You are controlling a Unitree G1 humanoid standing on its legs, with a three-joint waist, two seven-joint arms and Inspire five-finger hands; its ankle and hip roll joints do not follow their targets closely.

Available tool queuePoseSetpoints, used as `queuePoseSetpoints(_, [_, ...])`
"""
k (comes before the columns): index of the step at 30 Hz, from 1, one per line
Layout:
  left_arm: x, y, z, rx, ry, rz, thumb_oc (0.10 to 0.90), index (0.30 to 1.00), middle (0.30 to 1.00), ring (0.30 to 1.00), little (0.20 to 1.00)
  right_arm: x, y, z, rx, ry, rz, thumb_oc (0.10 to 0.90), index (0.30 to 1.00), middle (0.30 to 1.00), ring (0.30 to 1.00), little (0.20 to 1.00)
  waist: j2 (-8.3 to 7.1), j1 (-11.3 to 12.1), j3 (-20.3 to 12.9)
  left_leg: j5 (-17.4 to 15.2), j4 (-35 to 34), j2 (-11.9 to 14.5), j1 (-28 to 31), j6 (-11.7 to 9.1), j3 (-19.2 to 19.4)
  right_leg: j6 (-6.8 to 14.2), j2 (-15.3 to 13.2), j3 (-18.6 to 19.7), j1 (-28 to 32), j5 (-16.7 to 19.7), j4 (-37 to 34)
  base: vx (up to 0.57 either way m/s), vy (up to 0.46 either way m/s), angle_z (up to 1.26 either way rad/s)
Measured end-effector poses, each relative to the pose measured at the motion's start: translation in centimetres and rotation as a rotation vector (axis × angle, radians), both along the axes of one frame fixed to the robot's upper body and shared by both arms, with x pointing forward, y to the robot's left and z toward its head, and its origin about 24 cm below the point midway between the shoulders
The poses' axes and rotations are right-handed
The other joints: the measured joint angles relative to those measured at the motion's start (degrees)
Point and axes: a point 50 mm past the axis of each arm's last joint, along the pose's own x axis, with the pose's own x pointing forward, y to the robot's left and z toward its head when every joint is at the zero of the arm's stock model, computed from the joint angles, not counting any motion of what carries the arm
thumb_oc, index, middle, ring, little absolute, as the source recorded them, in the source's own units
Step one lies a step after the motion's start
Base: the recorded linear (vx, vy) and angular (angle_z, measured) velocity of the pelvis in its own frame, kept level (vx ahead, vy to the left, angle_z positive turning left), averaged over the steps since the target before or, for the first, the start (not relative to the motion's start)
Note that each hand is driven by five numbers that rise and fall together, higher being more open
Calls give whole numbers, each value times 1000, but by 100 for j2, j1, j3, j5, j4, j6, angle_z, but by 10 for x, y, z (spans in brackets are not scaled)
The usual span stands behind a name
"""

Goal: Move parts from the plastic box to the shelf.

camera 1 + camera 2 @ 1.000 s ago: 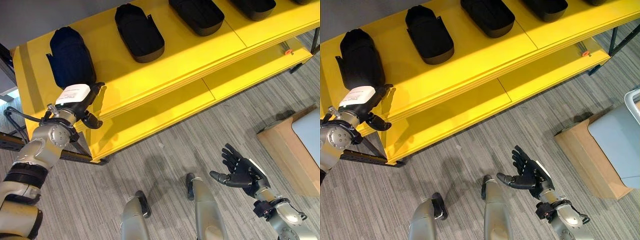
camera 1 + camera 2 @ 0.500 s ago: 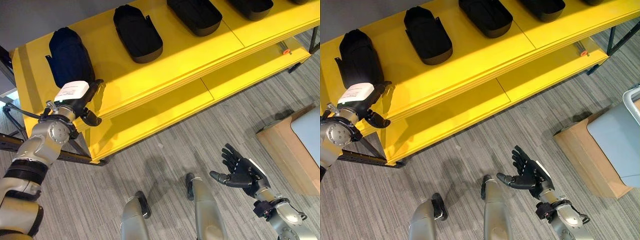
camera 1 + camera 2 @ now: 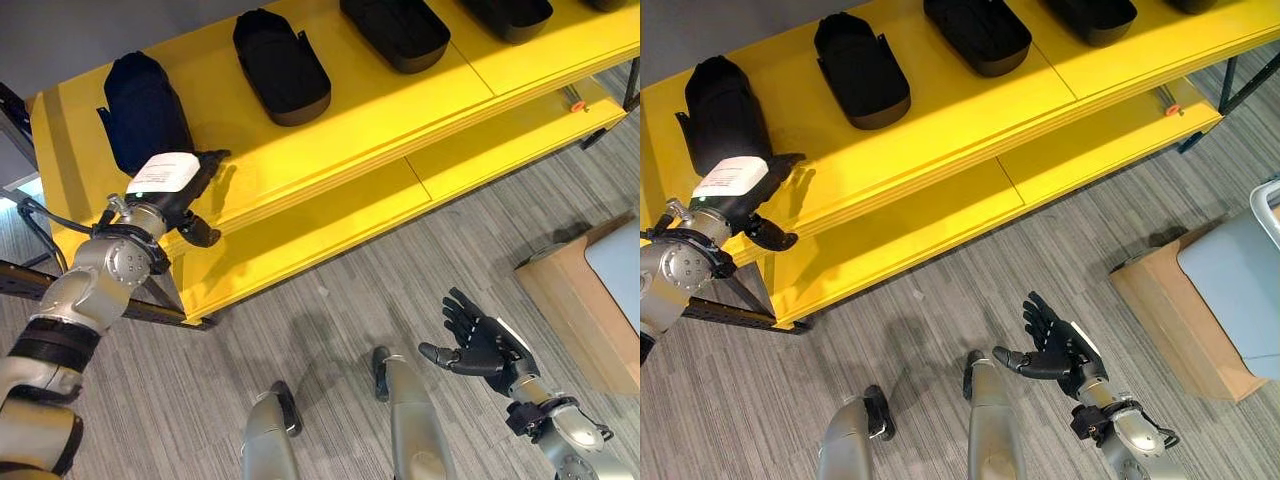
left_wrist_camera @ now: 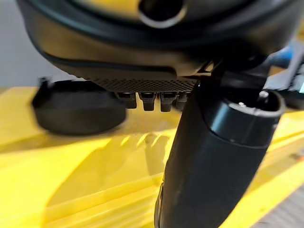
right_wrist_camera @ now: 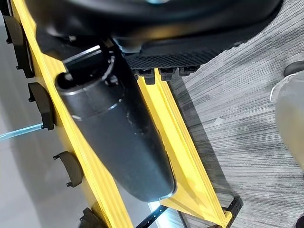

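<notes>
Progress: several parts on shelf, hands empty.
Black parts [image 3: 282, 63] line the yellow shelf [image 3: 380, 115]; left hand [image 3: 178, 183] near leftmost part [image 3: 145, 111], fingers extended; right hand [image 3: 480, 345] spread open, empty, near box [image 3: 575, 290].

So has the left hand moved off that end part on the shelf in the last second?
No. The left hand has shifted slightly right along the yellow shelf, but is still at the leftmost black part.
</notes>
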Motion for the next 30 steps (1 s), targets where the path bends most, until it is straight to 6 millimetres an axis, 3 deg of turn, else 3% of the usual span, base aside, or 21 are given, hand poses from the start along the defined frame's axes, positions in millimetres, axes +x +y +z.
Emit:
queuePoseSetpoints(7, [-47,14,-5,-127,11,-40,900,1000,1000,1000,1000,-1,1,-3,21,1,-19,900,1000,1000,1000,1000,4,147,0,-4,-9,-8,24,5,-13,-20,-7,-7,17,-19,25,0,0,0])
queuePoseSetpoints(10, [-54,15,-10,-172,38,-46,900,1000,1000,1000,1000,-2,2,-4,25,6,-22,900,1000,1000,1000,1000,12,224,-1,-5,-7,-22,42,6,-19,-16,-23,-11,43,-20,27,0,0,0])
queuePoseSetpoints(18, [-86,8,-32,-542,169,-159,900,1000,1000,1000,1000,-3,1,-3,23,-4,-23,900,1000,1000,1000,1000,73,318,-16,-32,-48,-41,247,54,-31,-14,-43,-24,265,-26,-6,4,0,0])
queuePoseSetpoints(21, [-93,1,-58,-860,163,-181,900,1000,1000,1000,1000,-5,0,-3,19,-4,-23,900,1000,1000,1000,1000,190,327,-56,14,-287,-95,631,48,-8,-10,-72,-41,635,-24,-180,-40,-5,4])
queuePoseSetpoints(27, [-104,-5,-100,-1039,274,-127,900,1000,1000,1000,1000,-6,1,-2,2,-22,-24,900,1000,1000,1000,1000,337,351,-169,187,-807,-184,1262,37,-26,7,-105,-174,1279,3,-536,40,-7,9])
queuePoseSetpoints(30, [-116,-9,-122,-1167,303,-81,900,1000,1000,1000,1000,-8,0,-3,0,-22,-32,900,1000,1000,1000,1000,414,340,-376,293,-1115,-211,1519,22,-43,20,-98,-256,1530,30,-774,55,-40,9])
